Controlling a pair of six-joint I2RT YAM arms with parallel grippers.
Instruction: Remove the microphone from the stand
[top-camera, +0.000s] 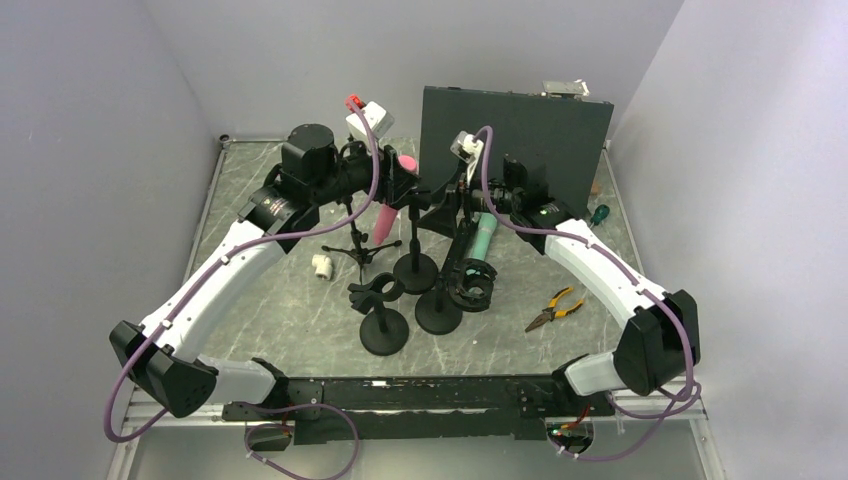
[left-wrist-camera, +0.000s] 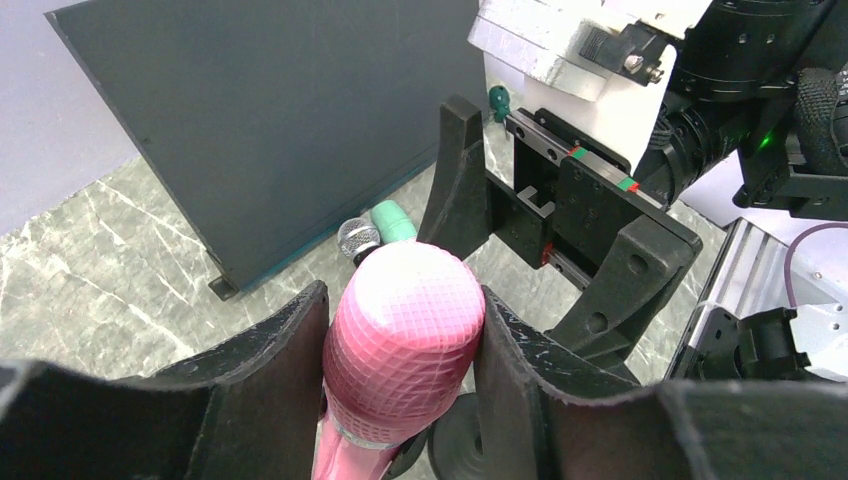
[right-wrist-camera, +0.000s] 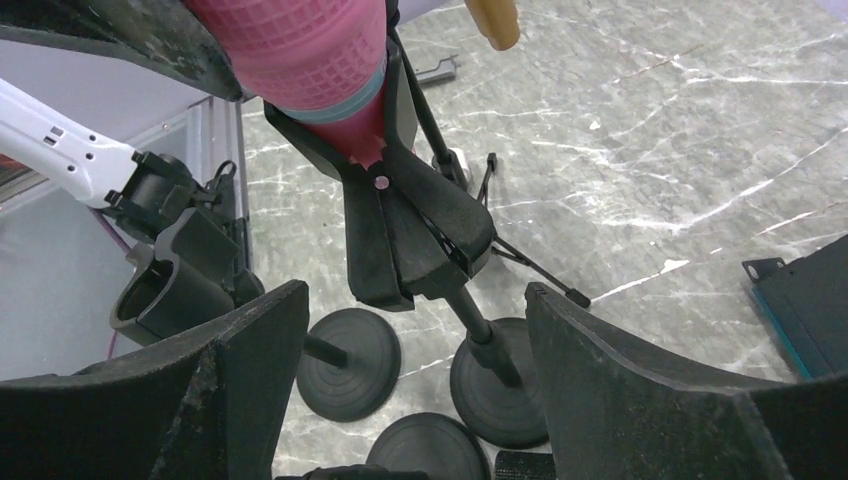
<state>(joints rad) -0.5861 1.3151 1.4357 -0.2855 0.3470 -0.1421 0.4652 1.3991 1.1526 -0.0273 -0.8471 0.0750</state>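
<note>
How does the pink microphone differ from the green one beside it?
Colour: the pink microphone is pink all over, mesh head included; the green microphone has a green mesh head. Grip: the left gripper is shut on the pink microphone's head, while no gripper holds the green microphone. Position: in the top view the pink microphone stands left of the green microphone. Shared: both are handheld microphones with mesh heads.

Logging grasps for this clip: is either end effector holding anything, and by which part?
The left end effector grips the pink microphone by its mesh head. The right end effector is open, holding nothing.
</note>
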